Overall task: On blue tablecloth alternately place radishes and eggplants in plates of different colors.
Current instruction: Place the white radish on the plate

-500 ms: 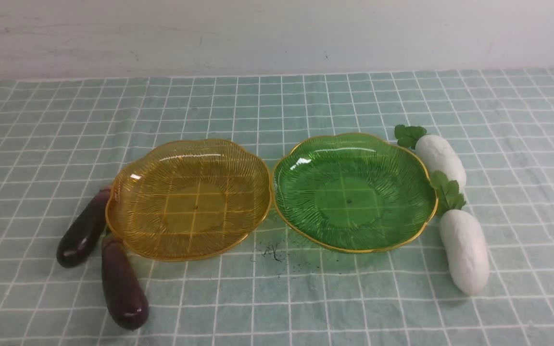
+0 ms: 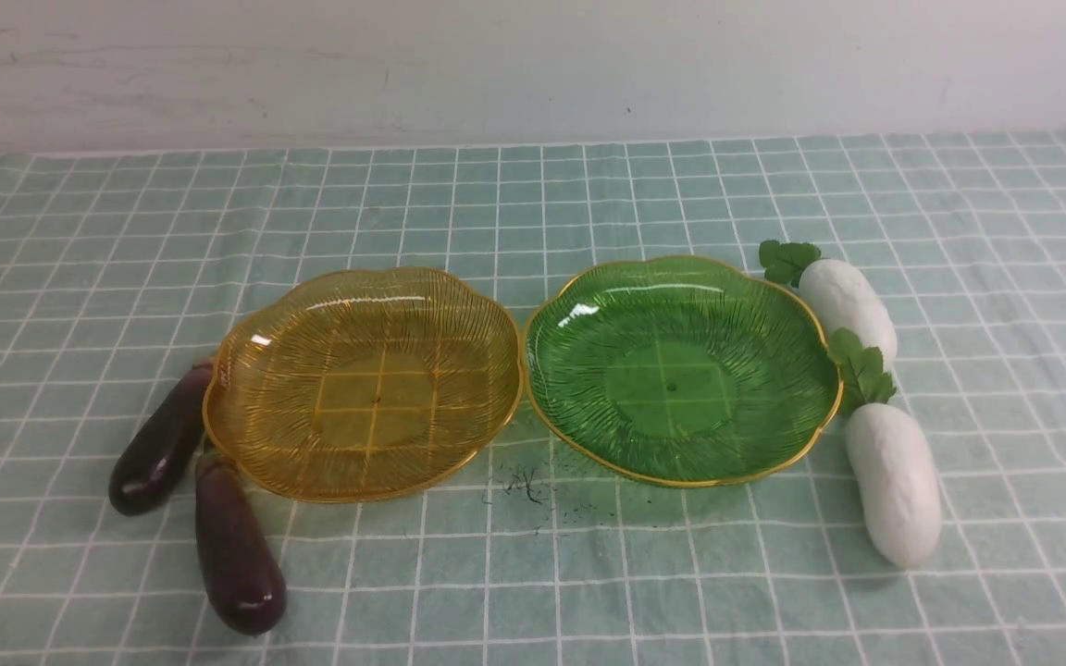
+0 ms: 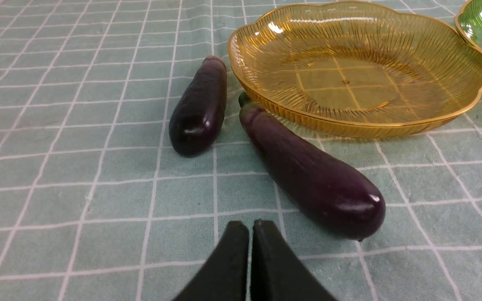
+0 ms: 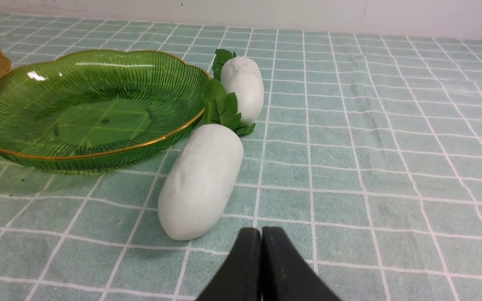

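Front: the yellow plate (image 2: 362, 384) and green plate (image 2: 681, 370) stand empty on the cloth (image 2: 533, 203). The eggplants (image 2: 237, 555) lie beside the yellow, the radishes (image 2: 894, 481) beside the green, probably each for its nearer arm.
Left wrist: the left gripper (image 3: 250, 234) has its jaws pressed together, empty, near the eggplants.
Right wrist: the right gripper (image 4: 261, 238) is the same, near the radishes.

**Teal Grid, Jewel-Toned Plates**

The blue tablecloth (image 2: 533, 203) is pale teal, ruled by thin white lines into squares; a dark speckled smudge (image 2: 526, 486) marks it at 6 o'clock. The amber plate (image 2: 366, 384) at 9 o'clock and the green plate (image 2: 681, 370) at 3 are translucent, ribbed and gold-rimmed, the grid showing through. The far eggplant (image 2: 158, 444) and near eggplant (image 2: 235, 550), at 8, are glossy dark purple. The far radish (image 2: 849, 298) and near radish (image 2: 894, 481), at 3 and 4, are white with green leaves.
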Available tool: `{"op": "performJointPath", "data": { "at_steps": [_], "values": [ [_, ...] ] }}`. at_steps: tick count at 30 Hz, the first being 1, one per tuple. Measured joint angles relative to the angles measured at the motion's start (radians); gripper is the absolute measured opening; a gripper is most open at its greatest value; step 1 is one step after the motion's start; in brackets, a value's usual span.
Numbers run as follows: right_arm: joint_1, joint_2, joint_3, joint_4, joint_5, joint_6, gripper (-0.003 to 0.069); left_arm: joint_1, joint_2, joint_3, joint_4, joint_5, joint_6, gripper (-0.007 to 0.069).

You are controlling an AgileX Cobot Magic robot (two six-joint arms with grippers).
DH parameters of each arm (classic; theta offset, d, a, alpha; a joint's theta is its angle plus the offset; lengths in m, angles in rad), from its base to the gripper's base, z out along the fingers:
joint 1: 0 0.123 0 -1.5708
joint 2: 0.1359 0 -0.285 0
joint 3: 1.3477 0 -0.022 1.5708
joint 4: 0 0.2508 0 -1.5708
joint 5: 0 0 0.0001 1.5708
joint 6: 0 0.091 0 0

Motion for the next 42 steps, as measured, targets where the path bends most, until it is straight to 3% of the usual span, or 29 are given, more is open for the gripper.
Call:
{"op": "performJointPath", "data": {
  "at_steps": [31, 33, 37, 42],
  "values": [
    [0.000, 0.000, 0.000, 0.000, 0.000, -0.004, -0.0015, 0.000, 0.000, 0.000, -0.018, 0.000, -0.004, -0.0008],
    [0.000, 0.000, 0.000, 0.012, -0.001, 0.004, -0.0015, 0.000, 0.000, 0.000, -0.072, 0.000, -0.027, -0.0008],
    [0.000, 0.000, 0.002, 0.171, -0.008, 0.077, -0.0015, 0.000, 0.000, 0.001, -0.352, 0.001, -0.157, -0.0008],
    [0.000, 0.000, 0.009, 0.517, -0.020, 0.157, -0.0015, 0.000, 0.000, 0.002, -0.811, 0.000, -0.296, -0.0008]
  ]
}}
